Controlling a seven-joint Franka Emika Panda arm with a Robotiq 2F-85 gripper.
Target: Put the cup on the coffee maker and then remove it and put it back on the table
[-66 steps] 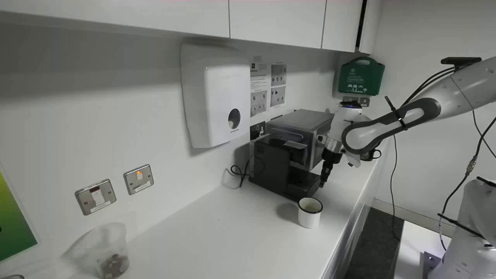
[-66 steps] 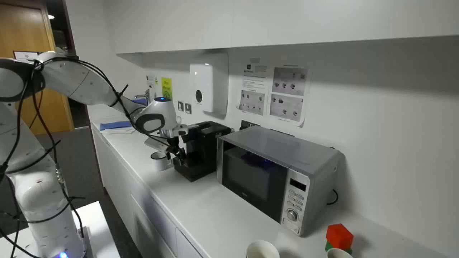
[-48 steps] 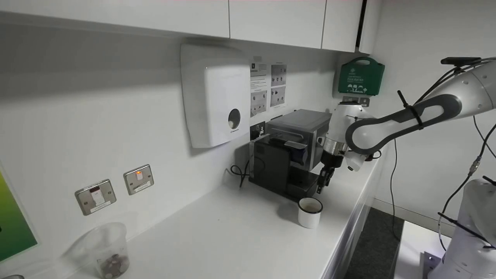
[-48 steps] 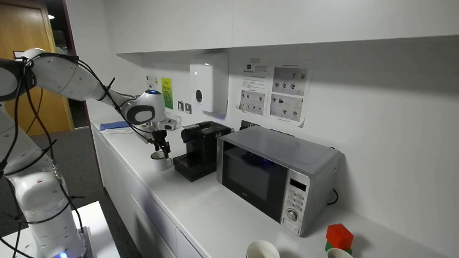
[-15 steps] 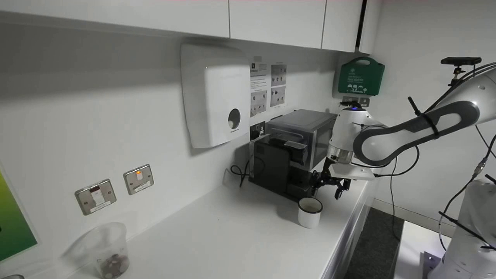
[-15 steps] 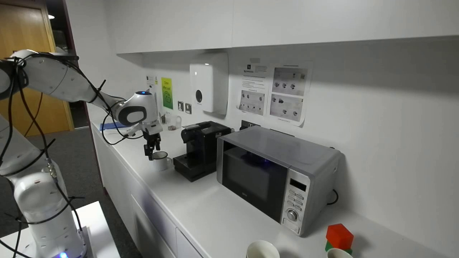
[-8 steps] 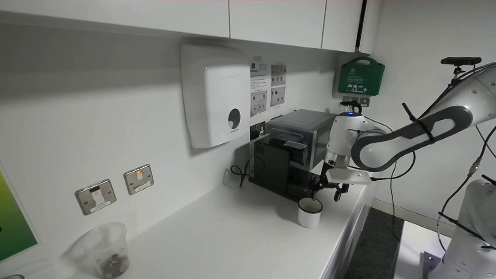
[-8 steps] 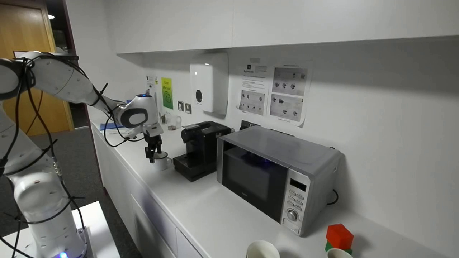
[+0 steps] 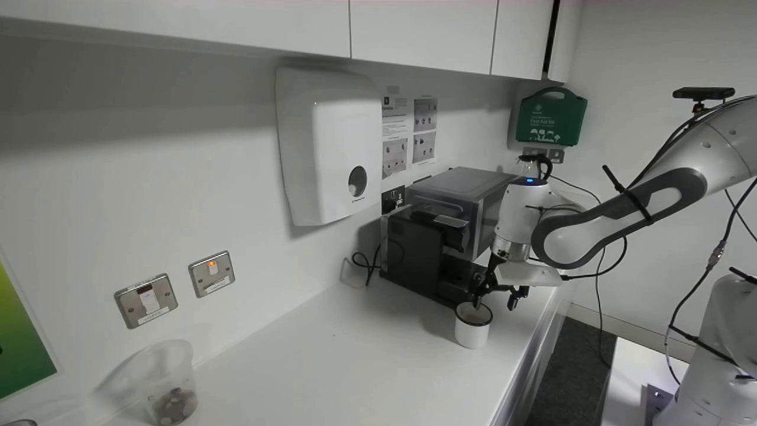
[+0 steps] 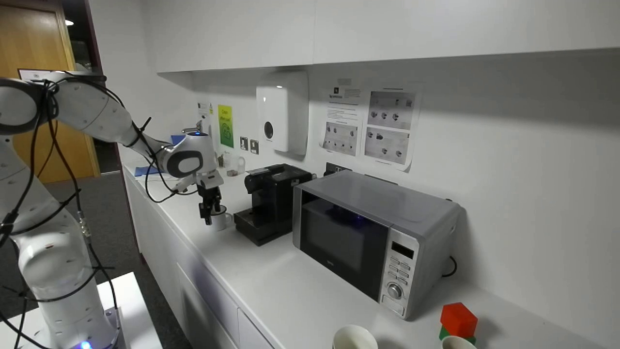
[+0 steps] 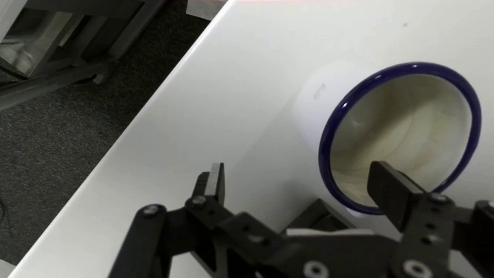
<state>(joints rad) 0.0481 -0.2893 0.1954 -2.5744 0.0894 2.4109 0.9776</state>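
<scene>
Jaws spread wide and gripping nothing, the gripper (image 11: 298, 168) shows at the six o'clock edge of the wrist view. At three o'clock there, a white cup (image 11: 386, 131) stands upright on the white table (image 11: 251, 96). One finger (image 11: 388, 187) lies over its mouth, crossing the dark-blue rim (image 11: 324, 154) between five and six o'clock; the opposite finger (image 11: 213, 185) is outside the cup, apart from it, toward nine o'clock. Whether the first touches the rim cannot be told. In an exterior view, the black coffee maker (image 9: 414, 254) stands near the cup, at its eleven o'clock.

The cup looks like enamelled metal: probably light and stiff, with a glossy coat that may slip and could chip. Only brownish stains show inside, so tipping seems a bigger worry than spilling. Its handle (image 10: 230, 218) faces three o'clock in an exterior view, toward the coffee maker. The likeliest good hold is the wall at nine o'clock in the wrist view, one finger inside and one outside, set deep enough, with a gentle pinch, that the cup does not swing.
</scene>
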